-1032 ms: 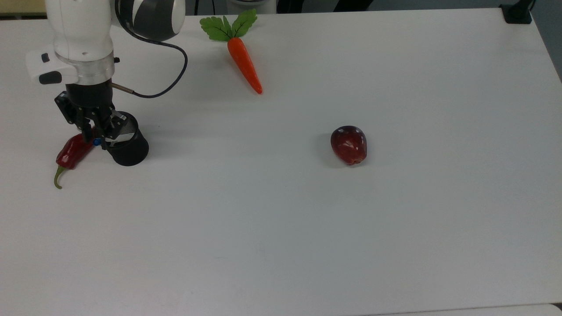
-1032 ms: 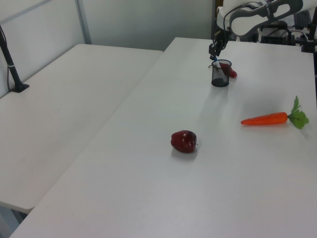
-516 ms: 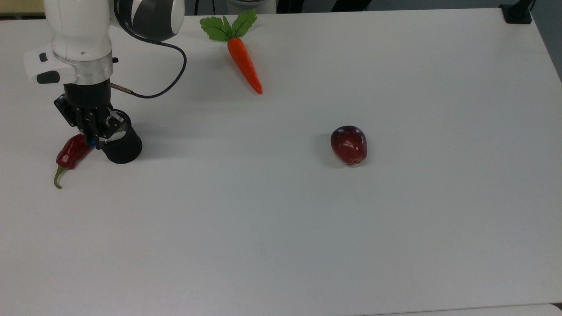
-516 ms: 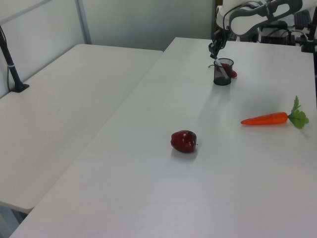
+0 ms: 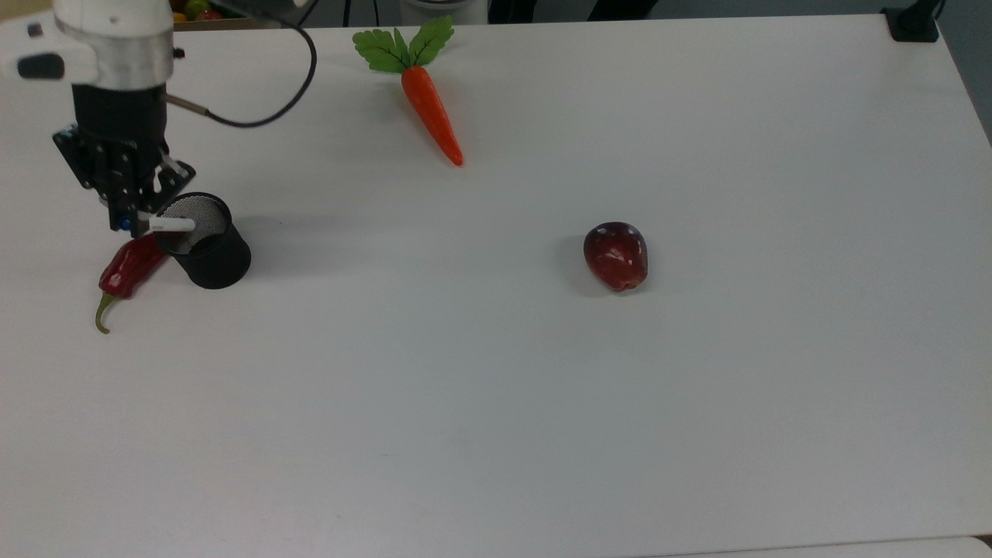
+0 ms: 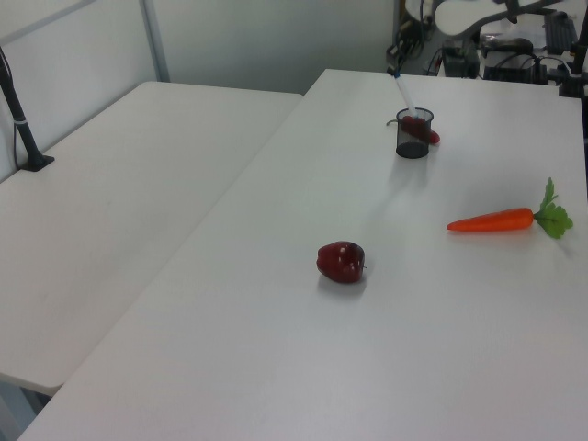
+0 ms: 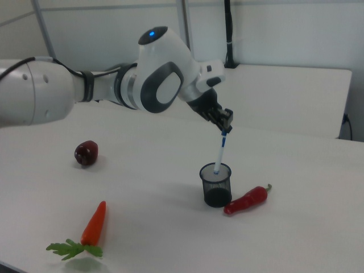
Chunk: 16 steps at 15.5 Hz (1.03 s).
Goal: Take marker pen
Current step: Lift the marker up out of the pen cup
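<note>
While the gripper hangs above the black mesh cup, its fingers are clamped on the blue-capped top of the marker pen. In the right view the pen stands nearly upright, cap up, leaning slightly so that its lower white end dips just inside the cup's rim. In the top view the gripper sits at the cup's left edge and the pen shows foreshortened, a short white bar lying across the cup's mouth. The left view shows the pen as a pale slanted stick rising out of the cup.

A red chilli lies just beside the cup, a carrot and a dark red apple well apart from it. All rest on a white table; the left view shows a second white table alongside and a pale wall behind.
</note>
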Tool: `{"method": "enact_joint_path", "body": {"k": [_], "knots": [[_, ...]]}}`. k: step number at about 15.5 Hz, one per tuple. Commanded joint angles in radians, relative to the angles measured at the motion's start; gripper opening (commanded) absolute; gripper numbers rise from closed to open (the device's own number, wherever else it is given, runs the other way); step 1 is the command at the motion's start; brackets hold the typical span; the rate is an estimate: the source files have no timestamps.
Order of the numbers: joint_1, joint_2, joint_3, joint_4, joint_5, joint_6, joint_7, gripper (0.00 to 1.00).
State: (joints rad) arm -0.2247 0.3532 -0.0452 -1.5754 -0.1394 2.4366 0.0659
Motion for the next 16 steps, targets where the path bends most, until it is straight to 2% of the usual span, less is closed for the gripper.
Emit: {"method": "enact_joint_path", "body": {"k": [1, 4, 11, 16], "knots": [[0.013, -0.074, 0.001, -0.025, 0.043, 0.001, 0.002, 0.09], [0.044, -0.103, 0.01, -0.026, 0.058, -0.01, 0.061, 0.09], [0.218, -0.099, 0.01, -0.035, 0.058, -0.088, 0.158, 0.1], [0.326, -0.074, 0.011, -0.037, 0.058, -0.267, 0.172, 0.12]]}}
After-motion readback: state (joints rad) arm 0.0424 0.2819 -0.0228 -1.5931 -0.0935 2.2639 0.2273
